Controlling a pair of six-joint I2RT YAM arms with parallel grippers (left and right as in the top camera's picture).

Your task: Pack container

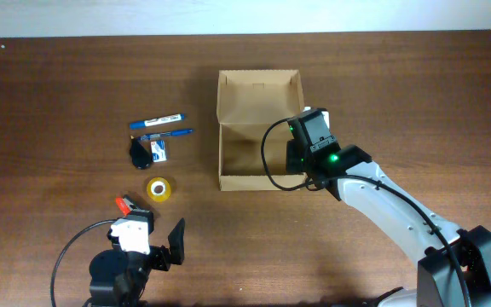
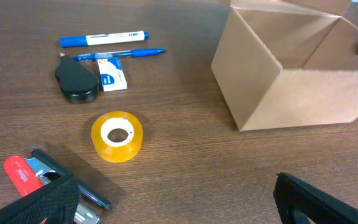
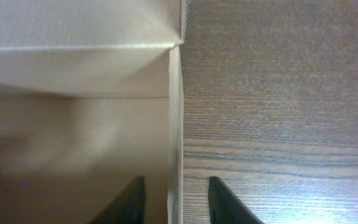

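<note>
Right-arm jaws straddle the container [image 3: 79,68] wall, one inside, one outside.

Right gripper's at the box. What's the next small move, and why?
Probably close the right gripper on the box's right wall. The wrist view shows its fingers open, one inside and one outside that wall, not yet pinching it. The tape and pens lie outside the box, so steadying it before loading seems sensible.
</note>
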